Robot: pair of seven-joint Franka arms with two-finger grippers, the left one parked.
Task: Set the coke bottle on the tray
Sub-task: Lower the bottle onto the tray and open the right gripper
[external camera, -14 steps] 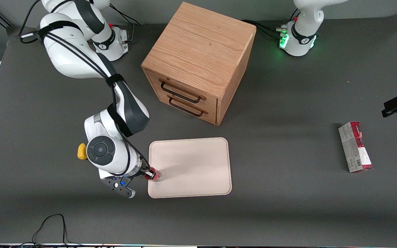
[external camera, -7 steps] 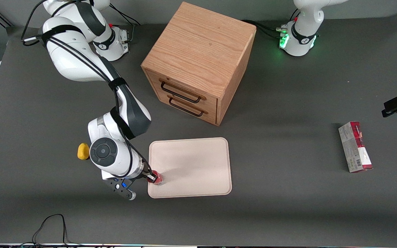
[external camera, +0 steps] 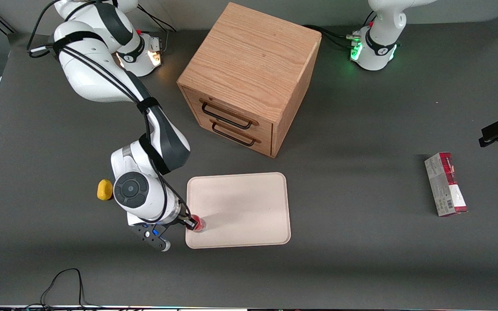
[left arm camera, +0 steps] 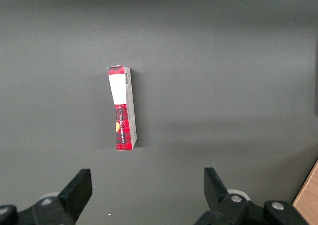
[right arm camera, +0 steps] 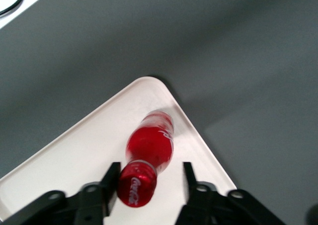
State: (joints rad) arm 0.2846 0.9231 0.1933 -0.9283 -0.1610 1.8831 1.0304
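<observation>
Between the spread black fingers [right arm camera: 110, 178] of the gripper [right arm camera: 149, 178] stood the slim red coke bottle [right arm camera: 148, 153].
It rested upright on the flat cream tray [external camera: 249, 203], near a rounded corner, fingers apart from its cap.

wooden drawer cabinet [external camera: 249, 80] mid-table, both drawers shut. yellow lump [external camera: 104, 190] toward working arm's end, red-grey carton [external camera: 445, 184] toward parked arm's.

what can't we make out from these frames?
- Front view: the arm's wrist covers part of the gripper at the tray corner; most of the coke bottle is hidden.
- Right wrist view: whether the bottle's base rests on the tray can't be told.
- Drawer cabinet: its contents are hidden.
</observation>
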